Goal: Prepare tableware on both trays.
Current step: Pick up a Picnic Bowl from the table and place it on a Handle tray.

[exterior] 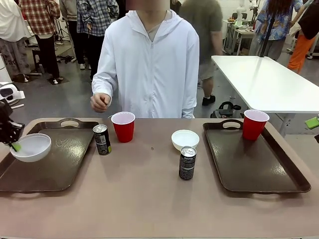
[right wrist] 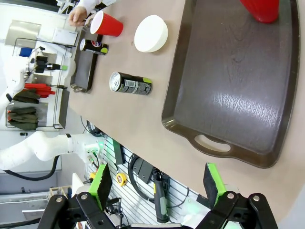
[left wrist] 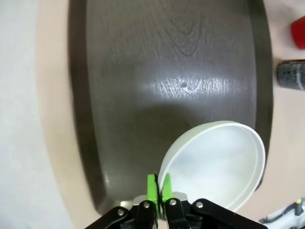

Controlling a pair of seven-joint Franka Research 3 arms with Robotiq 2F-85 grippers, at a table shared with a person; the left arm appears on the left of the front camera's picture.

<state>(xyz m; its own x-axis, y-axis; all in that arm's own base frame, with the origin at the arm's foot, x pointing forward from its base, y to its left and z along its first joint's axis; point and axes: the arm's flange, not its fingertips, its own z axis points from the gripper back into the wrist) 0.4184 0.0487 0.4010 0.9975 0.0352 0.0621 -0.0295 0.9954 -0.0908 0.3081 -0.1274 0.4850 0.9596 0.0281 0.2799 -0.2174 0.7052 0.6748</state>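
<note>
My left gripper (left wrist: 159, 185) is shut on the rim of a white bowl (left wrist: 219, 162), holding it over the left tray (left wrist: 143, 71); in the front view the gripper (exterior: 15, 146) and bowl (exterior: 31, 147) are at that tray's (exterior: 60, 164) left side. A black can (exterior: 102, 139) and a red cup (exterior: 123, 126) stand just right of that tray. A second bowl (exterior: 185, 139) and can (exterior: 187, 163) sit mid-table. The right tray (exterior: 254, 159) carries a red cup (exterior: 255, 124) at its far end. My right gripper (right wrist: 159, 183) hangs open beyond the right tray's (right wrist: 228, 86) handle end.
A person in a white jacket stands at the far side, one hand (exterior: 99, 102) closed near the table edge behind the black can. Bare tabletop (exterior: 144, 199) stretches between the trays toward the front. A white table (exterior: 269, 82) stands behind on the right.
</note>
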